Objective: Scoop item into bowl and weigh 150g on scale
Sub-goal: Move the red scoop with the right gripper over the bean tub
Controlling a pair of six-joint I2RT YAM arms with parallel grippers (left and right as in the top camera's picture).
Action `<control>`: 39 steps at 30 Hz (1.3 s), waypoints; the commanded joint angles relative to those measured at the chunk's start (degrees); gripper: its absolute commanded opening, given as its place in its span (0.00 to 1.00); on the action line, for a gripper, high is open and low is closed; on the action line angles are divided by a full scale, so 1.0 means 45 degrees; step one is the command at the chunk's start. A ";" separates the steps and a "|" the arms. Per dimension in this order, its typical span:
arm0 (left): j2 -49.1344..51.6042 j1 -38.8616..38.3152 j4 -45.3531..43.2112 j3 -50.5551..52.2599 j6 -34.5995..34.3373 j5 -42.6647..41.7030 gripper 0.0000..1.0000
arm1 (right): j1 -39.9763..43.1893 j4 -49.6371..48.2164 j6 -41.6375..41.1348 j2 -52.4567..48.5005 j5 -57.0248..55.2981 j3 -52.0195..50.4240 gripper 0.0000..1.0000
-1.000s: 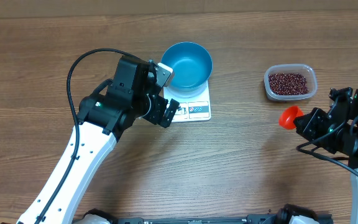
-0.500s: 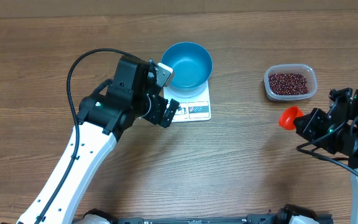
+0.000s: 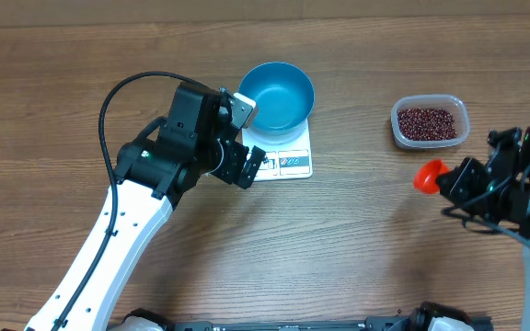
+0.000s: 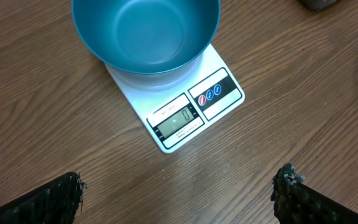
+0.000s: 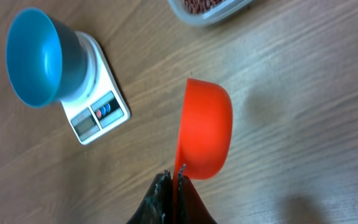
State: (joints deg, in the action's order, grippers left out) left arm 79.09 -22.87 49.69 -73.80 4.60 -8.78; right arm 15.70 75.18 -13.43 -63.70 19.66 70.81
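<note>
The right gripper is squeezed shut on the thin handle of an orange-red scoop, and the round cup of the scoop sticks out past the fingertips with its outside facing the wrist camera, so I cannot tell what is in it. From above, this gripper is at about 3 o'clock on the wooden table, and the scoop points from it toward 9 o'clock. Near the scoop, at its 12 o'clock, is a clear plastic tub, and the beans lie in it as a dark red-brown heap. The left gripper is open wide and holds nothing. Its two dark fingers show at the bottom corners of its wrist view, well apart, with bare wood between them. From above, the left gripper is at the 9 o'clock edge of the scale. The scale is flat and white and lies near the middle of the table, well apart from the tub, which is off at its 3 o'clock. The blue bowl sits upright on the 12 o'clock part of the scale. The little window and the label are at the 6 o'clock edge, and the window shows a zero
</note>
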 commanded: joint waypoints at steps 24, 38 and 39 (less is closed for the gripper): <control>-0.0073 -0.0005 -0.0053 0.0039 -0.0175 0.0078 0.99 | 0.0389 -0.1919 0.2108 -0.4269 -0.2749 0.4153 0.04; -0.0073 -0.0005 -0.0053 0.0039 -0.0170 0.0078 1.00 | 0.0680 -0.4240 0.4828 -0.7582 -0.2924 0.4153 0.04; -0.0073 0.0000 -0.0053 0.0039 -0.0175 0.0083 1.00 | 0.0680 -0.4391 0.4915 -0.8029 -0.2856 0.4153 0.04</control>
State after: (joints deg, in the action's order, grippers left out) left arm 79.09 -22.87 49.69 -73.76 4.60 -8.75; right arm 18.65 56.40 7.16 -96.97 7.03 87.44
